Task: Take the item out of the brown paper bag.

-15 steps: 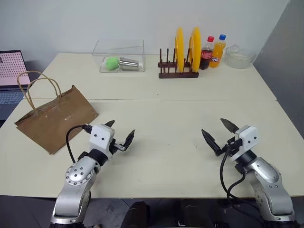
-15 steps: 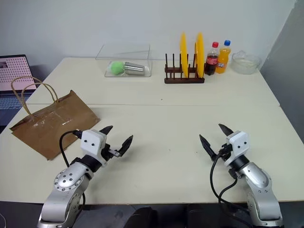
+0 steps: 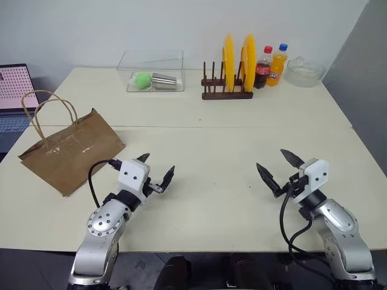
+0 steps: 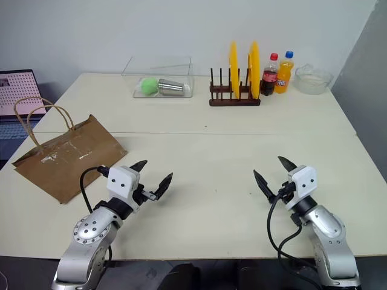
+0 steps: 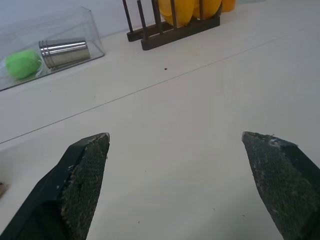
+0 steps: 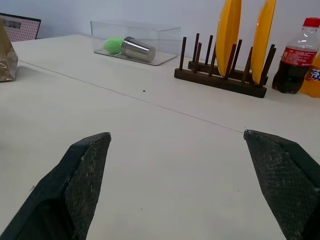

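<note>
Bare tabletop (image 3: 211,199) between claws

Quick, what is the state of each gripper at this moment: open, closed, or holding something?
Left gripper: open, fingers spread wide, holding nothing.
Right gripper: open, fingers spread wide, holding nothing.

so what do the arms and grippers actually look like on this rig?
Both arms are silver-grey metal with round joint housings and white boxy wrist blocks. A black cable loops beside each wrist. The left gripper and right gripper each carry two black pointed fingers with cross-hatched textured inner pads. No markings readable.
</note>
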